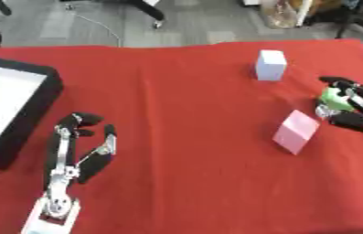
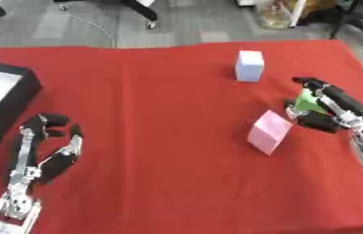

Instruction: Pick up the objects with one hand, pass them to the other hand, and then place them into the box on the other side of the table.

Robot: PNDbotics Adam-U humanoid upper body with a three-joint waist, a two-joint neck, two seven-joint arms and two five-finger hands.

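Observation:
A small green object (image 2: 306, 99) sits at the table's right side, with my right hand (image 2: 328, 107) open around it, fingers above and thumb below. Just left of that hand lies a pink block (image 2: 267, 132), tilted on the red cloth. A pale white-lilac block (image 2: 249, 65) stands upright farther back. My left hand (image 1: 76, 148) rests open near the lower left, fingers pointing away from me, holding nothing. The black box (image 1: 46, 98) with a white inside sits at the left edge, beside that hand.
A red cloth (image 1: 176, 114) covers the whole table. Beyond its far edge are grey floor, chair legs and a cable. Open cloth stretches between the box and the blocks.

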